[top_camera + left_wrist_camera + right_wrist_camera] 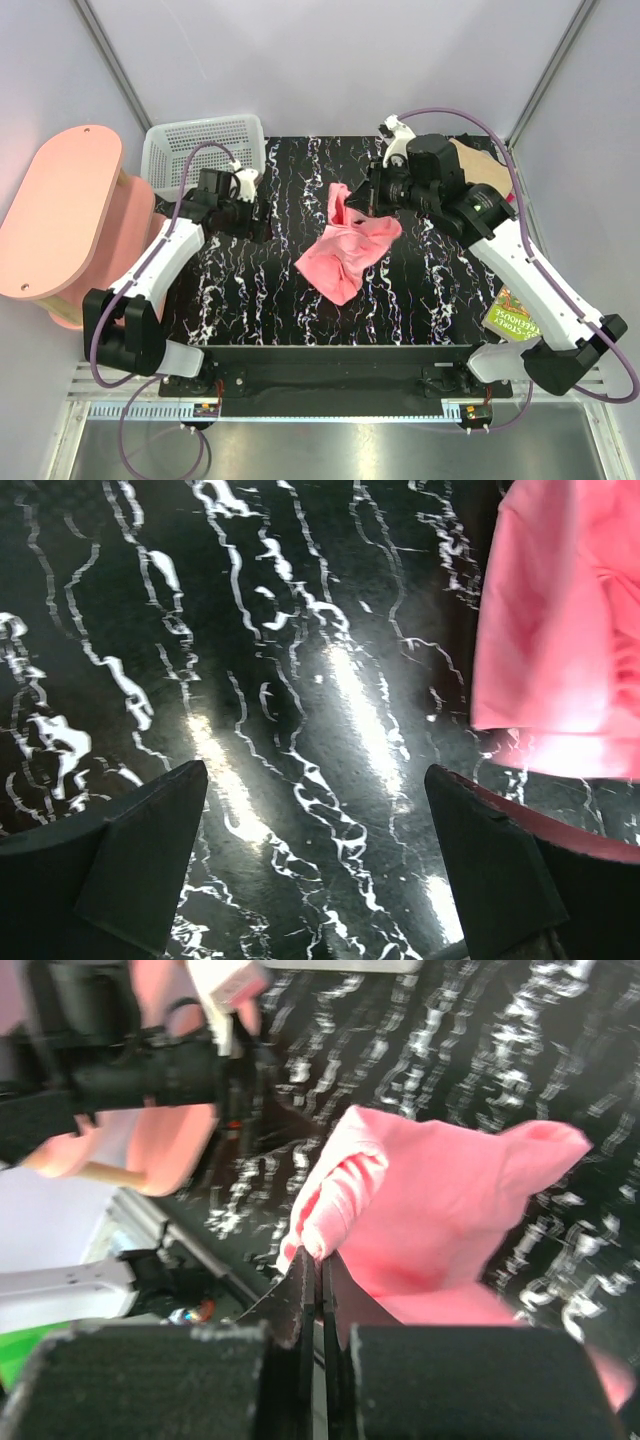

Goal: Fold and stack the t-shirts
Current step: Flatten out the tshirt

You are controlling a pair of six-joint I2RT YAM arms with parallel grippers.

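Observation:
The bright pink t-shirt (348, 250) lies crumpled at the middle of the black marbled table, its far end lifted. My right gripper (360, 203) is shut on that raised end; in the right wrist view the jaws (322, 1260) pinch a bunched pink fold (430, 1210). My left gripper (262, 222) is open and empty, low over the table left of the shirt; its view shows the shirt's edge (560, 620) at upper right, clear of the fingers (130, 850). A tan folded shirt (478, 165) lies at the far right, partly behind the right arm.
A white mesh basket (200, 150) stands at the far left corner. A pink oval-topped stool (55, 215) stands off the table's left side. A green book (515, 315) lies at the right edge. Grey walls close in the back and sides.

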